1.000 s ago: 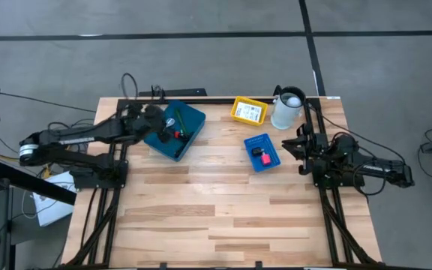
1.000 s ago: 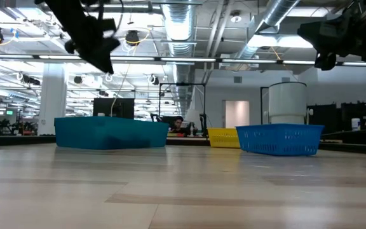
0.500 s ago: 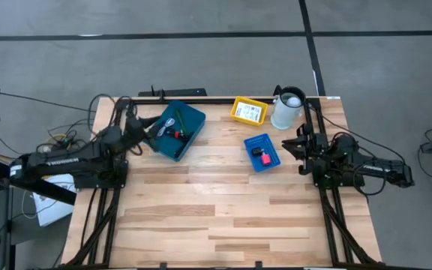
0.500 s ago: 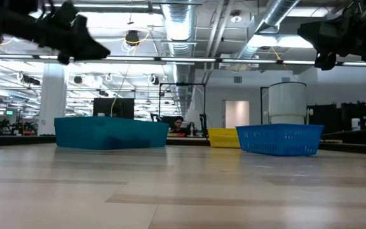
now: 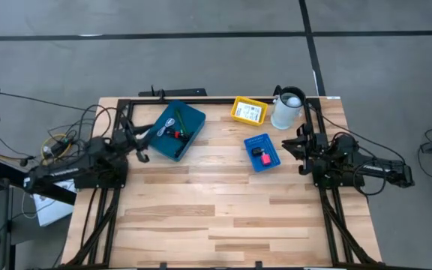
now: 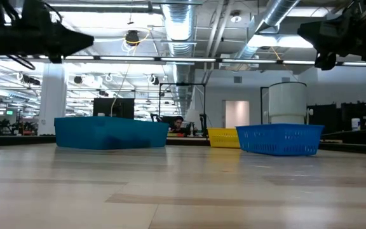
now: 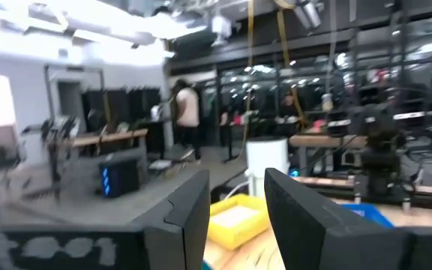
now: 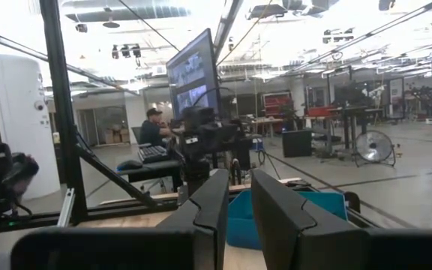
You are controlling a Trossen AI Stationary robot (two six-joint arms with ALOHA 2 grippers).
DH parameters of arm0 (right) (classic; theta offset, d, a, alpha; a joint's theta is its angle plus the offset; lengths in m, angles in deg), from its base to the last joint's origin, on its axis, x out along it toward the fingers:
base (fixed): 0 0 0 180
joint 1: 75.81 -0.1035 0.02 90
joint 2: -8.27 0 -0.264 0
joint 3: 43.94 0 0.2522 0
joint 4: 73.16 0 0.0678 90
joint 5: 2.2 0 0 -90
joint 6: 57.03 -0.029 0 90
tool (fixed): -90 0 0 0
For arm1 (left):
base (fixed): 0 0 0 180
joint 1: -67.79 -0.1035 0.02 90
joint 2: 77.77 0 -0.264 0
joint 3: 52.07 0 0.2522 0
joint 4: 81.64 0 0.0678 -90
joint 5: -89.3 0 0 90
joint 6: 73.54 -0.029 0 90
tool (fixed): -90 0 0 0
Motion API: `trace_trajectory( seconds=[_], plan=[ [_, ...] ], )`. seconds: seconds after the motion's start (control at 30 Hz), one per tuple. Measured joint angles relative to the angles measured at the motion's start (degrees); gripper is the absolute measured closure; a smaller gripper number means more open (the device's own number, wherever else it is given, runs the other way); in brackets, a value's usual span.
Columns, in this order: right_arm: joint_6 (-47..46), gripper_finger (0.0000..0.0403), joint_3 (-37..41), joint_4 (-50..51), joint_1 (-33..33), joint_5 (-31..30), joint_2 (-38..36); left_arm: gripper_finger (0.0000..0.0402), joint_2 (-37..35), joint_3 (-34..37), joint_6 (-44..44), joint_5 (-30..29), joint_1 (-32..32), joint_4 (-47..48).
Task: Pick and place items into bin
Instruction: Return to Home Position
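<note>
The teal bin (image 5: 174,130) stands at the table's far left. In it lie a white cord (image 5: 163,124), a green strip (image 5: 179,120) and a small red piece (image 5: 177,136). A blue basket (image 5: 262,151) right of centre holds a red-pink piece (image 5: 256,151) and a black piece (image 5: 265,158). A yellow tray (image 5: 249,111) holds a white printed card (image 5: 252,113). My left gripper (image 5: 139,148) (image 7: 236,191) hangs open at the bin's near left corner, roughly level, with nothing between its fingers. My right gripper (image 5: 291,147) (image 8: 238,187) waits at the right edge, shut to a narrow slit and empty.
A white jug (image 5: 288,108) stands at the far right corner, behind the blue basket. Black frame rails run along the table's left and right sides. The near half of the wooden table (image 5: 223,225) shows bare boards.
My left gripper has drawn back from above the teal bin toward the table's left edge and risen a little. It has tipped up from pointing down into the bin to roughly level. The things in the bin lie as before.
</note>
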Motion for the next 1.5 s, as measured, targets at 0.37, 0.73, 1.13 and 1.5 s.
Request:
trace_trajectory(
  seconds=[0.37,0.73,1.13,1.5],
  plan=[
    [0.0,0.0348,0.0,0.0,0.0,0.0,0.0,0.0282,-5.4,-0.2,-5.8,5.8,0.0,3.4],
    [0.0,0.0348,0.0,0.0,0.0,0.0,0.0,0.0282,-5.4,-0.2,3.1,5.5,0.0,11.3],
    [0.0,0.0348,0.0,0.0,0.0,0.0,0.0,0.0282,-5.1,-0.3,3.5,5.5,0.0,19.3],
    [0.0,0.0348,0.0,0.0,0.0,0.0,0.0,0.0282,-5.1,-0.3,3.7,5.5,0.0,19.5]
  ],
)
